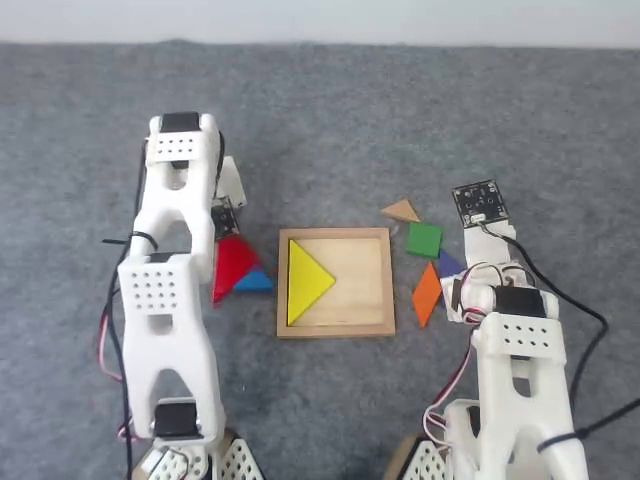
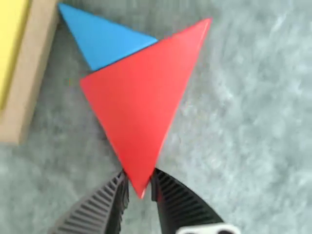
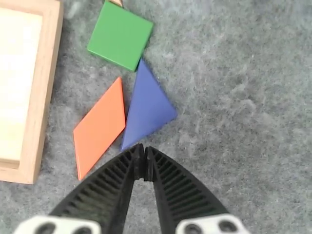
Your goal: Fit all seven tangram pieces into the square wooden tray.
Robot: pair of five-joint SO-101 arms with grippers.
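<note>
The left gripper (image 2: 140, 184) is clamped on one sharp corner of the red triangle (image 2: 141, 107), which lies on the grey felt-like table cover (image 1: 330, 120) just outside the square wooden tray (image 1: 335, 330), on the left arm's side. A light blue triangle (image 2: 102, 39) touches the red one along an edge, next to the tray's outer wall.

Inside the tray, a yellow triangle (image 1: 305, 280) lies flat against the wall nearest the left arm.

The right gripper (image 3: 145, 158) has its fingers pressed together with nothing between them, its tips just beside a corner of the dark blue triangle (image 3: 148, 109). An orange parallelogram (image 3: 100, 129) lies beside that triangle, between it and the tray. A green square (image 3: 121, 35) touches the dark blue triangle's far tip, and a tan triangle (image 1: 402, 210) sits just beyond the square.
</note>
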